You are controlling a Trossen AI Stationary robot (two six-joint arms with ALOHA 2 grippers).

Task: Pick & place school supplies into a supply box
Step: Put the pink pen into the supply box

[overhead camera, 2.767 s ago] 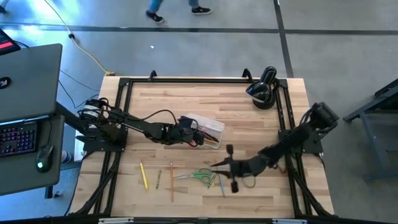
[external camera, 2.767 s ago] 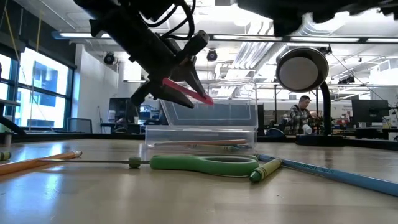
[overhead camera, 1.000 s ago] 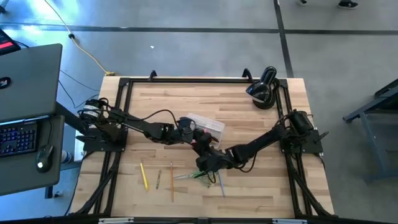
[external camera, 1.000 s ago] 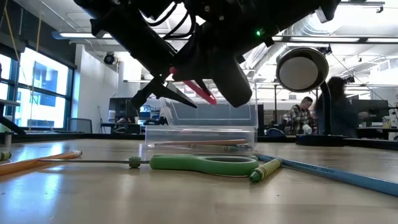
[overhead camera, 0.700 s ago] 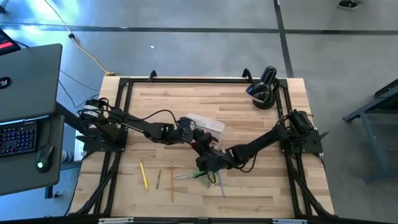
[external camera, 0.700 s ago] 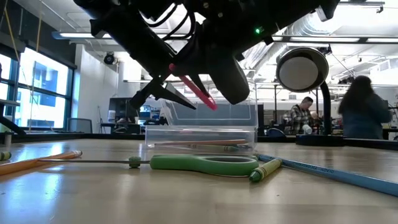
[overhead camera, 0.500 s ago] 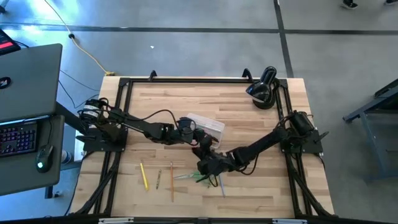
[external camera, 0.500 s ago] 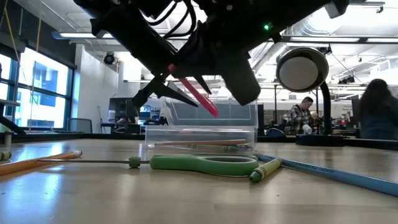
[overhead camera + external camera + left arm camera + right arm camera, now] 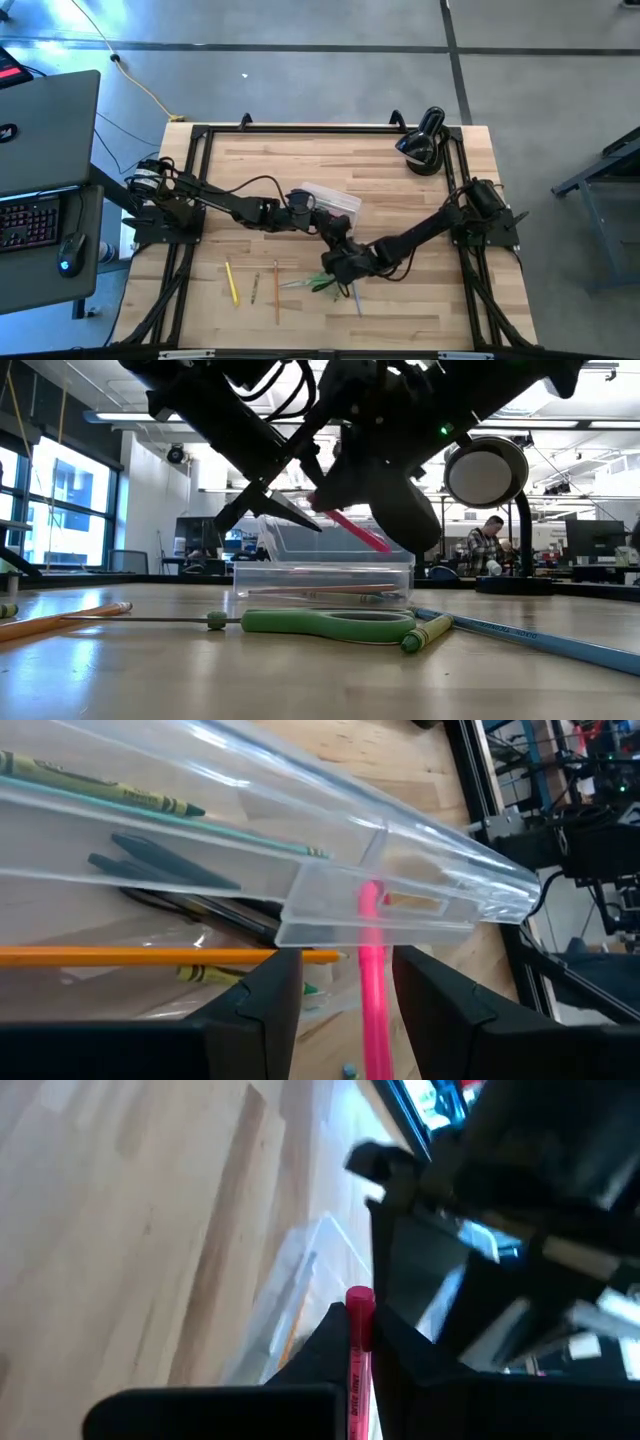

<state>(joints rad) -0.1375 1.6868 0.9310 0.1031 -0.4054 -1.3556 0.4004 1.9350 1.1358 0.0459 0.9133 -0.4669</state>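
Observation:
The pink pen (image 9: 358,531) is in the air in front of the clear supply box (image 9: 340,550), in my shut right gripper (image 9: 360,1338). My right gripper also shows in the high view (image 9: 336,252), at mid table. My left gripper (image 9: 345,960) is open just beside it, its fingers on either side of the pen (image 9: 372,990) without touching it. The box (image 9: 330,203) rests on the table and holds several pencils and pens (image 9: 180,880). Green-handled scissors (image 9: 320,623) lie on the table near the front edge. My right gripper pinches the pink pen's shaft (image 9: 357,1350) between its two fingers. The pen lies along the fingers, and one end (image 9: 360,1296) sticks out past the fingertips. It is lifted clear, slanting down toward the table's right (image 9: 372,540).
Loose on the table near the front are a yellow pencil (image 9: 231,281), a brown one (image 9: 254,288), an orange one (image 9: 277,293), a blue pencil (image 9: 520,635) and a green crayon (image 9: 425,632). A black rounded device (image 9: 425,140) stands at the far right corner. People move in the room behind.
My right gripper has closed on the pink pen, which is still between my left gripper's open fingers. The pen has tipped, its free end now lower and farther right. My left gripper has kept still.

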